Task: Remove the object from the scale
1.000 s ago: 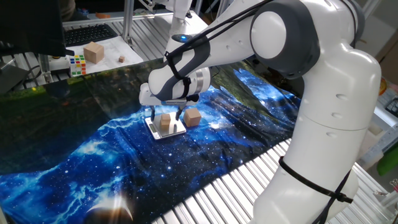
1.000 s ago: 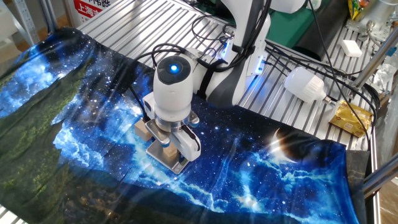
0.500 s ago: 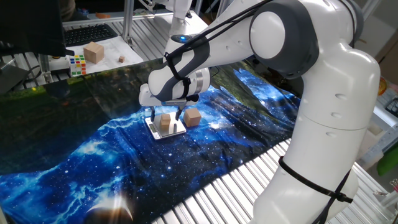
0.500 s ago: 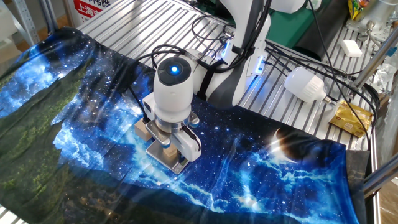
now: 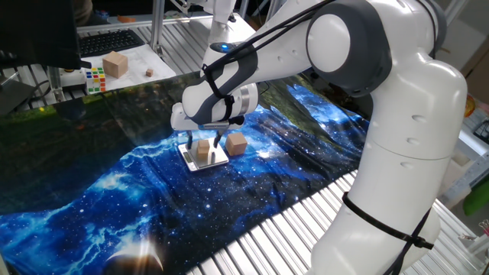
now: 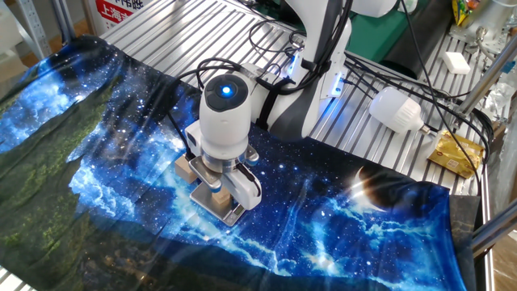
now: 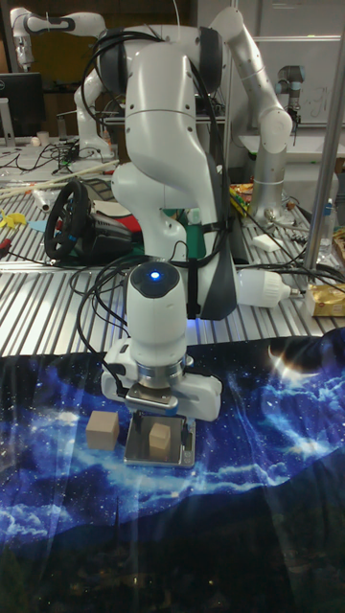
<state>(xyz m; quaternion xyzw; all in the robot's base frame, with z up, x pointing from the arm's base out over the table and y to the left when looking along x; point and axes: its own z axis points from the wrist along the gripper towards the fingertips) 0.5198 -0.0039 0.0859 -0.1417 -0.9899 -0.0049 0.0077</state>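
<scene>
Now the gripper straddles the light tan wooden block on the scale.

Pointing straight down, the jaws are spread wide, one dark finger on each side of the block; I cannot tell whether either pad touches it, and the block's base rests on the silver-grey plate. Scale and block sit near the middle of a blue galaxy-print cloth spread over the table. Just off the scale, standing on the cloth and apart from it, is a light tan wooden cube. At the far left edge lie a cardboard-coloured cube and a Rubik's cube, well apart from the scale.
</scene>
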